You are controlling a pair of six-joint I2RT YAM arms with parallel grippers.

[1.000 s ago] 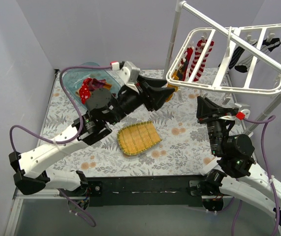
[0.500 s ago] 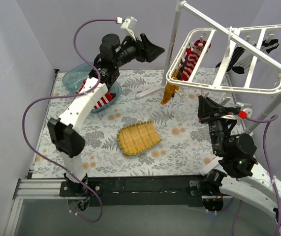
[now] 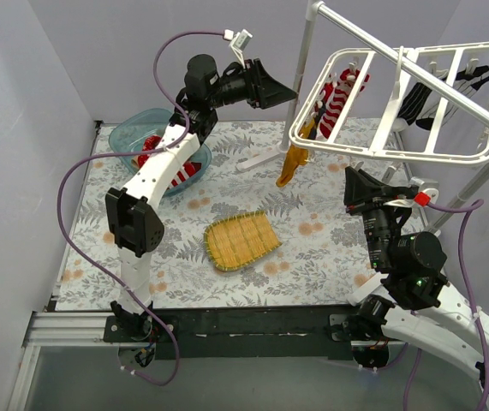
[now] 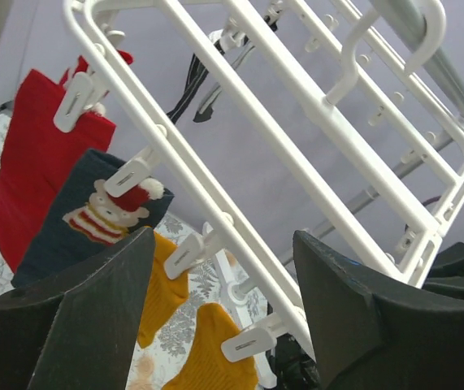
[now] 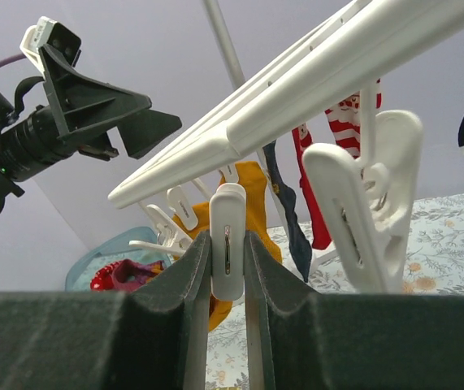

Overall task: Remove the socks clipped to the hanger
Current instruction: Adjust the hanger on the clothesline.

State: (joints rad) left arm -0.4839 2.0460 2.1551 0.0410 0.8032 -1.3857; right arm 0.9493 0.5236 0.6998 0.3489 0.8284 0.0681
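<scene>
My left gripper (image 4: 223,237) gapes wide, my right gripper (image 5: 227,240) pinches a white plastic clip (image 5: 227,210); tugging could swing the white plastic grid hanger (image 5: 313,77) beyond my open jaws.

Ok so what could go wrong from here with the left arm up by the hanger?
1. The open left gripper faces the hanger bars as much as the navy sock; closing might catch frame or clip instead.
2. The right gripper pinches an empty clip; pulling there could tilt the hanger and swing the socks.
</scene>
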